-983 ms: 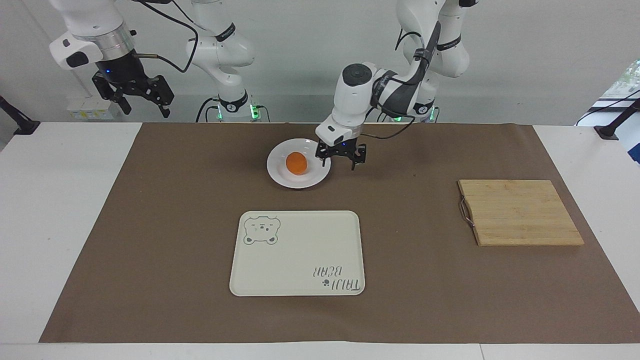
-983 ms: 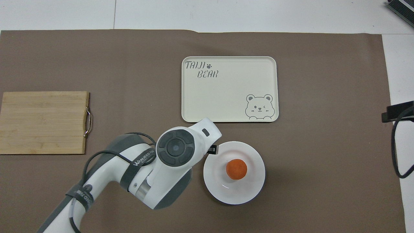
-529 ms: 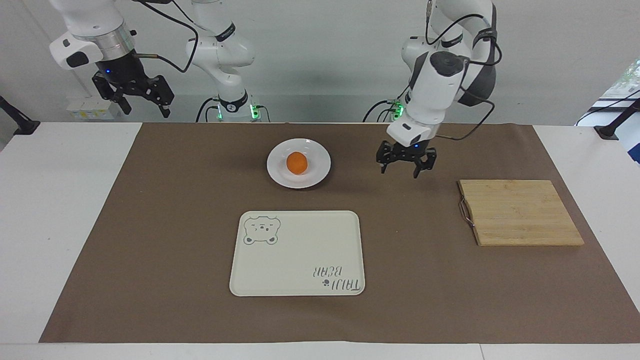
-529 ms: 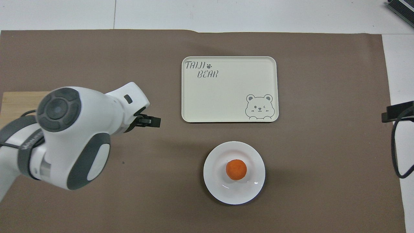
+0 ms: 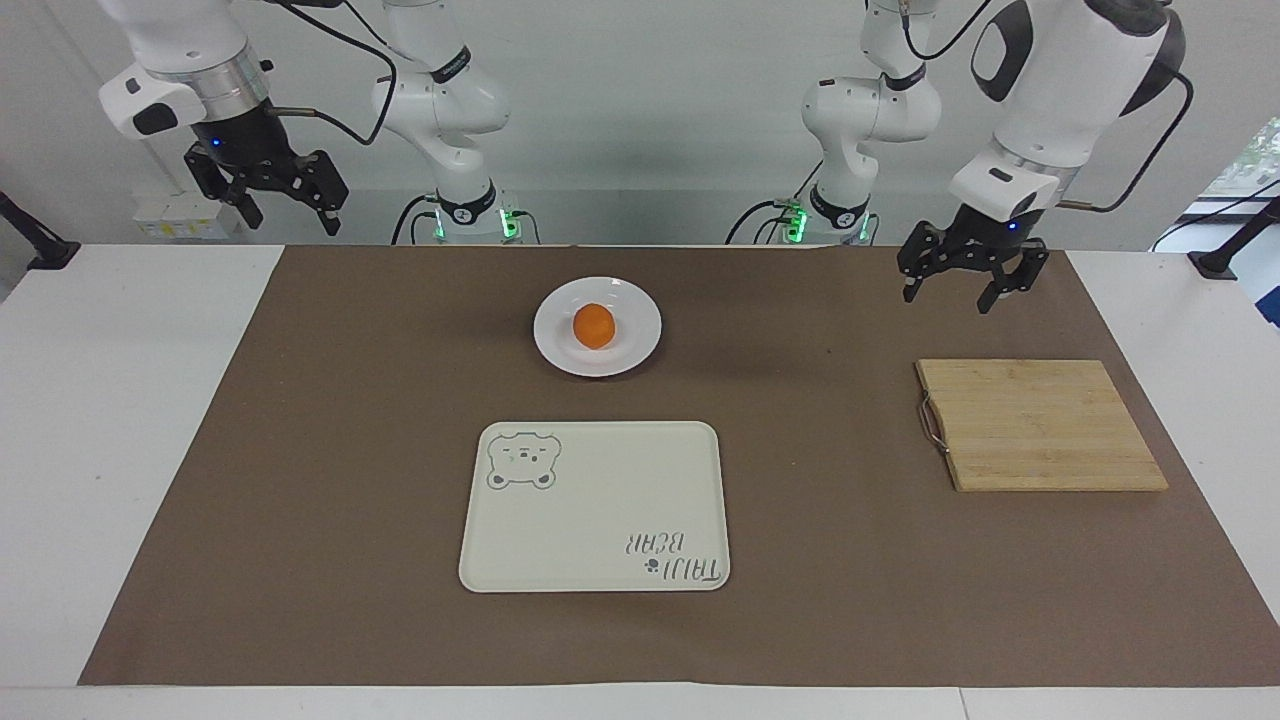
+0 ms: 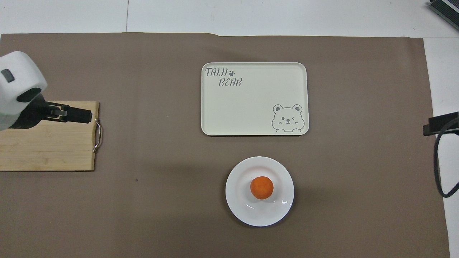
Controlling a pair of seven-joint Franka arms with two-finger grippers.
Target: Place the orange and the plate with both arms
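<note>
Both pincers hang wide apart, holding nothing: left pincer (image 5: pixel 971 282) over the cutting board (image 5: pixel 1040 425), right pincer (image 5: pixel 268 200) waiting over its bench (image 5: pixel 120 400) end. Orange (image 5: pixel 594 326) sits on plate (image 5: pixel 640 345), nearer the robots than the tray (image 5: pixel 595 520).

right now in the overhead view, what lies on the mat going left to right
board → tray → plate with the orange on it; tray and plate overlap in span, the tray starting first.
</note>
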